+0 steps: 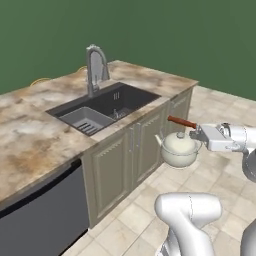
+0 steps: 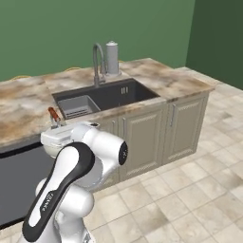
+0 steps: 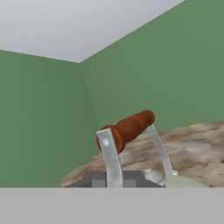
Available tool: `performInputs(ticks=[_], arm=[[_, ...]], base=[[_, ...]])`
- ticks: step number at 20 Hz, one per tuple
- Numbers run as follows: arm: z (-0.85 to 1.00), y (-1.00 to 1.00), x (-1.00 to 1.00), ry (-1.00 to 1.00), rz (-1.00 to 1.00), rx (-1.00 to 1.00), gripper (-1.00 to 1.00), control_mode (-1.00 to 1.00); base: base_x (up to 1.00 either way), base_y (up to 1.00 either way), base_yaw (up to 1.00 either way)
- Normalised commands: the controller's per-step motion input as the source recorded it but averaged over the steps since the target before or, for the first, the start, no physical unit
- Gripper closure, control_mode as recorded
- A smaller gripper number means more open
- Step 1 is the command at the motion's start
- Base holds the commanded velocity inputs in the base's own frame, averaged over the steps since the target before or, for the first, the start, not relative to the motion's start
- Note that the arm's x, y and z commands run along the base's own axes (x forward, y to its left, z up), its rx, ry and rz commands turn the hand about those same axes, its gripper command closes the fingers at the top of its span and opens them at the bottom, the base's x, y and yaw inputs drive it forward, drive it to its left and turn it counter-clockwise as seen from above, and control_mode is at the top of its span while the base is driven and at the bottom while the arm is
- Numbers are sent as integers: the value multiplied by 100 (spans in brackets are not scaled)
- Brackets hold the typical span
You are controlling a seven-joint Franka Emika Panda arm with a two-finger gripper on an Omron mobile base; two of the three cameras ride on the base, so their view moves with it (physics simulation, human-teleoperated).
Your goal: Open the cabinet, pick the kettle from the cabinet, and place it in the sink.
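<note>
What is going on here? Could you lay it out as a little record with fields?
Setting: simulated kitchen, marble-look counter
Kettle: cream-white, hanging in the air in front of the low cabinets, outside the basin
Gripper: shut on the metal strap by the kettle's reddish-brown grip
Sink: dark basin, ribbed tray insert, no kettle in it
Faucet: behind the sink
Step left: set kettle in sink

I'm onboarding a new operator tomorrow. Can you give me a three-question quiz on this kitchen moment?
1. True or false: the kettle already rests in the sink.
2. What does the gripper hold the kettle by? A) spout B) handle's metal strap C) lid knob
3. Fill in: the ribbed tray lies in the sink's ____ half in the left base view.

Key: 1 false, it hangs before the low cabinets; 2 B; 3 left.
</note>
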Motion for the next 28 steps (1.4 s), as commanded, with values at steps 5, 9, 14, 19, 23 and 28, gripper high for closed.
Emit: performInputs(ticks=[5,9,14,19,23,28], arm=[[0,0,0,0,0,0,100,100],[0,0,0,0,0,0,100,100],[0,0,0,0,0,0,100,100],[0,0,0,0,0,0,100,100],[0,0,0,0,0,0,100,100],[0,0,0,0,0,0,100,100]], base=[[65,-17,6],[65,-16,6],[64,-15,9],[65,-16,9],[65,-16,11],[56,-19,21]])
